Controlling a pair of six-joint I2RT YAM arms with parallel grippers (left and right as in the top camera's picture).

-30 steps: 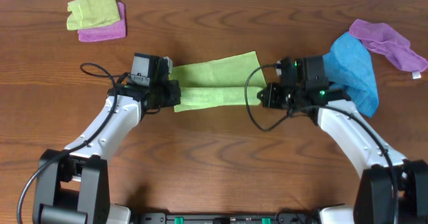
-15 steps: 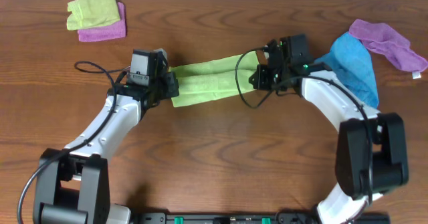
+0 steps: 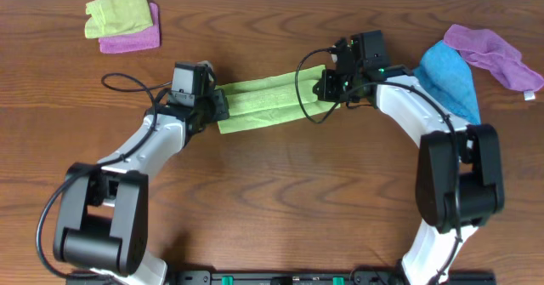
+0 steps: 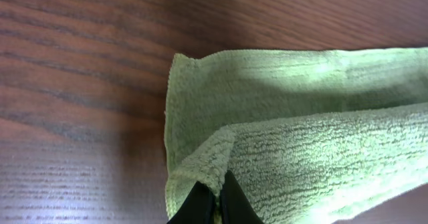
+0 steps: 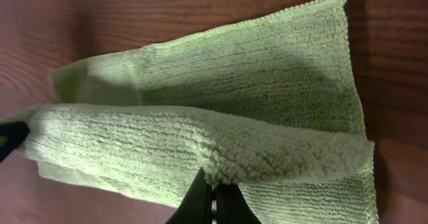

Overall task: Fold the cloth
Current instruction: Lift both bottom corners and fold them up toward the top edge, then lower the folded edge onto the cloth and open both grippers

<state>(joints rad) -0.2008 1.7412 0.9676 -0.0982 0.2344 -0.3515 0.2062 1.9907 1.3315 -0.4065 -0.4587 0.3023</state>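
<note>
The cloth [image 3: 268, 105] is a lime-green towel lying as a long band across the middle of the table. Its near edge is lifted and doubled over the layer beneath. My left gripper [image 3: 214, 108] is at the cloth's left end, and in the left wrist view it [image 4: 219, 187] is shut on a raised fold of the cloth [image 4: 301, 117]. My right gripper [image 3: 327, 89] is at the right end. The right wrist view shows it [image 5: 214, 184] shut on the thick rolled edge of the cloth [image 5: 234, 77], with the flat lower layer spread beyond it.
A small folded lime-green cloth [image 3: 119, 8] lies on a pink cloth [image 3: 132, 37] at the far left. A bright blue cloth [image 3: 449, 82] and a purple cloth [image 3: 493, 54] sit at the far right, close to my right arm.
Both grippers have carried the held edge away from the table's front, toward the cloth's far edge. The right arm swung farther, and the band now looks narrower.
</note>
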